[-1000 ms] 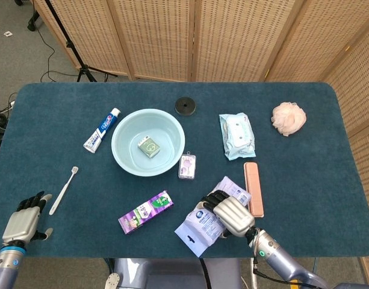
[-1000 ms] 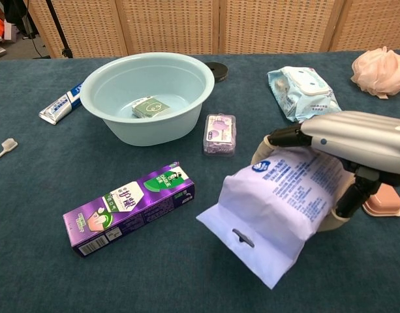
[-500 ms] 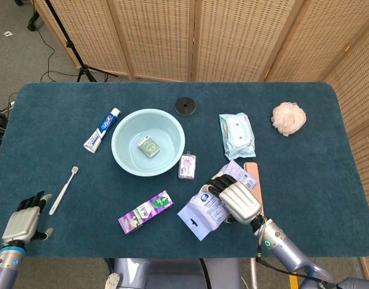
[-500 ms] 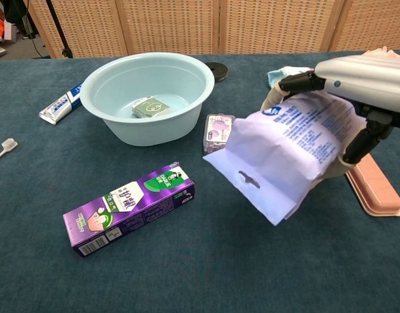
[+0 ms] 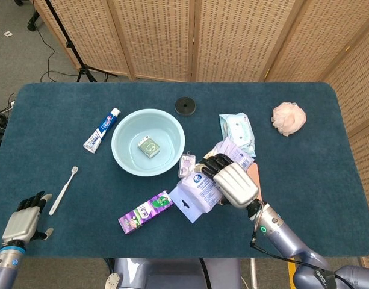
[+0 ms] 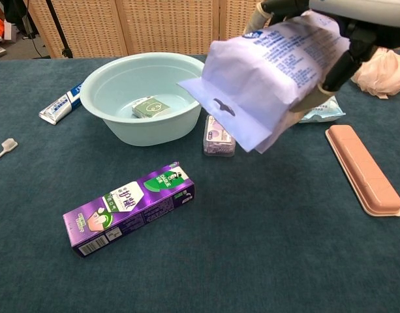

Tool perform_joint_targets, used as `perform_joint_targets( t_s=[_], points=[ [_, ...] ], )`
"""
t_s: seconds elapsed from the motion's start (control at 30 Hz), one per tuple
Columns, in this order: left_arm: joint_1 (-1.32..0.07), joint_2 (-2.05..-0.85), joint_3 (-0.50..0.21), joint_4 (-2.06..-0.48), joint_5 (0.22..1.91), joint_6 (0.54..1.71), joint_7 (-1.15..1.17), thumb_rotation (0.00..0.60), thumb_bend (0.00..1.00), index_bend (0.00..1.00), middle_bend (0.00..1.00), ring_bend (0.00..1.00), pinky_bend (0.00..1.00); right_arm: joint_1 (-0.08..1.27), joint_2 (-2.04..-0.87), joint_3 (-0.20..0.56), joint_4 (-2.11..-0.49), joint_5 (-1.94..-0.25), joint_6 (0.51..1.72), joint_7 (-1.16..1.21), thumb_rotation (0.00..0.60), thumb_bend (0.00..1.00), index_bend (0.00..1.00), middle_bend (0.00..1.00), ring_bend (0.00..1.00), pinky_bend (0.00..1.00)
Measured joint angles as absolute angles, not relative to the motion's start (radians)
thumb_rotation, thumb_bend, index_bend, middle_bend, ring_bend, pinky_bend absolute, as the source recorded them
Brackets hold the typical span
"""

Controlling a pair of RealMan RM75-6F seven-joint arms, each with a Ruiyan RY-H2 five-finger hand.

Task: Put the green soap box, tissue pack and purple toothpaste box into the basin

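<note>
In the head view, the right hand (image 5: pixel 233 183) held the tissue pack (image 5: pixel 195 194) aloft, right of the basin (image 5: pixel 121 158); the green soap box (image 5: pixel 149 146) lay inside. The left hand (image 5: pixel 23 221) rested idle, fingers loosely apart and empty.

In the chest view, the purple toothpaste box (image 6: pixel 129 207) lay near. Carrying the pack further left, fully over the rim, before letting go seemed wise.

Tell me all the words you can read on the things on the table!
Purple toothpaste box: big pale characters and a barcode, too blurred to read.
Tissue pack in the right hand: blue print, too small to read.
Toothpaste tube: blue and red logo, unreadable.
Green soap box in the basin: label too small.
Nothing reads clearly.
</note>
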State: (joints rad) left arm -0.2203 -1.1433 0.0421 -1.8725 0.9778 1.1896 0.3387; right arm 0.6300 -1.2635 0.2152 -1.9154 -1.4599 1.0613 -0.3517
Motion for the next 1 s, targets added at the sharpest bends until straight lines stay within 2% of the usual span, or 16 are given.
perform_joint_targets(
  t_s=[0.53,1.0],
  points=[
    [-0.230,-1.151,0.061,-1.867,0.984,1.132,0.322,0.600,0.29,0.08,0.00,0.00,0.00,0.802,-1.374,0.319,-1.861,-1.320,0.967,-0.436,0.600,0.16,0.57,0.24,0.24,0.32],
    [-0.229,-1.144,0.051,-1.850,0.973,1.137,0.305,0.600,0.29,0.08,0.00,0.00,0.00,0.951,-1.538,0.363,-1.674,-1.229,0.912,-0.444,0.600,0.16,0.57,0.24,0.24,0.32]
  ],
)
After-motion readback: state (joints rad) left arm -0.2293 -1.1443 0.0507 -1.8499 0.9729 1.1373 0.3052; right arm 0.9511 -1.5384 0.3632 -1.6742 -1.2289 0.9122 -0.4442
